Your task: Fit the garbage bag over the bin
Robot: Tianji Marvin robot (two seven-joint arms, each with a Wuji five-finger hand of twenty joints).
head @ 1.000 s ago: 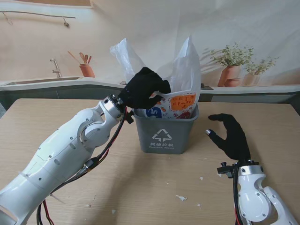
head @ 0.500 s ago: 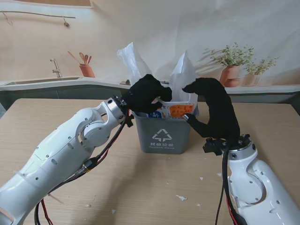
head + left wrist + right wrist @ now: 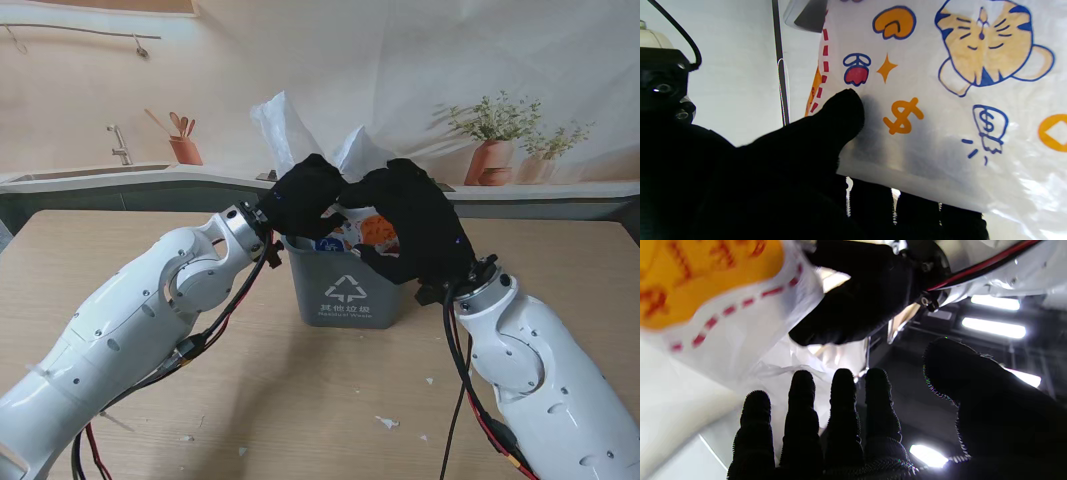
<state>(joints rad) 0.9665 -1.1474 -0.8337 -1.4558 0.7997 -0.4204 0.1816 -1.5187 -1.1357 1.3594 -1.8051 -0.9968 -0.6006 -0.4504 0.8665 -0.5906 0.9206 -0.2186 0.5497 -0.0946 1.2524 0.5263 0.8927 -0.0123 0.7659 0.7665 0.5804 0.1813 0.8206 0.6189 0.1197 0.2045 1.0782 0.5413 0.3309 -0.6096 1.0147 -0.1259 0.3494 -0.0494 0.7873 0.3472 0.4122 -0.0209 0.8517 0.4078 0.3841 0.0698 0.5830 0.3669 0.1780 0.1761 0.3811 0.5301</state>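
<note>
The left wrist view shows the thumb of the left hand pressed onto the printed film of the garbage bag, with the other fingers behind the film's lower edge, so the hand is pinching the bag. The film is translucent white with cartoon prints: a tiger face, dollar signs, a dashed red line. In the right wrist view the right hand has its fingers spread and straight, touching nothing clearly; the bag's white film lies just ahead of the fingertips, and the left hand sits beyond them.

From the stand view, the left hand and right hand meet over the mouth of the grey bin, which bears a recycling mark. The bag sits inside the bin, its white top sticking up above the rim, not folded over it. The wooden table lies open around the bin, with a few small white scraps nearer to the robot.
</note>
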